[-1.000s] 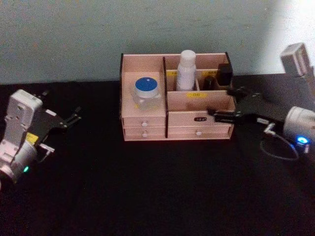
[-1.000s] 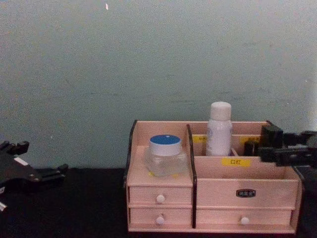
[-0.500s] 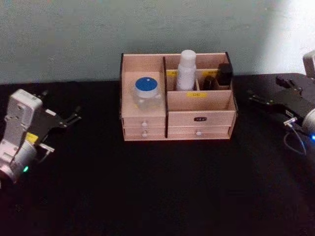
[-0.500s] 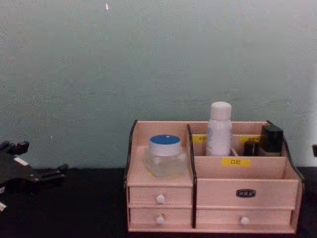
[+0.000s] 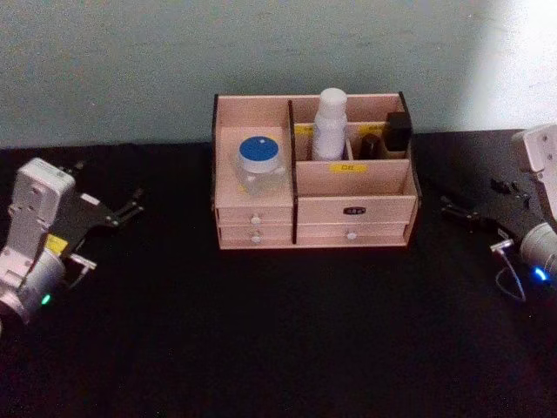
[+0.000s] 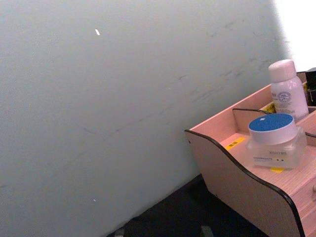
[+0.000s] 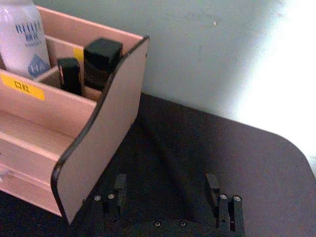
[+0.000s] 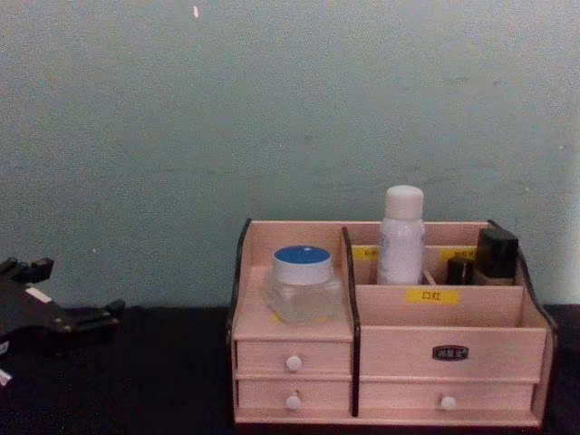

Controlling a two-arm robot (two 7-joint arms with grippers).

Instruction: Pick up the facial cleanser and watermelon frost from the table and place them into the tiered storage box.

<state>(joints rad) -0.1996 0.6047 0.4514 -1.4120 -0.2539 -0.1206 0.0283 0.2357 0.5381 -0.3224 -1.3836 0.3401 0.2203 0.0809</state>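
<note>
Right claw (image 5: 477,203) withdrawn — open, facial cleanser (image 5: 329,124) boxed

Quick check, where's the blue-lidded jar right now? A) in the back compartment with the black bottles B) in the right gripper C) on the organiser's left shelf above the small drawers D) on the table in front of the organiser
C: the blue-lidded jar sits on the left shelf of the organiser, above its two small drawers, while the white bottle stands in the back compartment; the right gripper is off to the side with nothing between its fingers.
</note>
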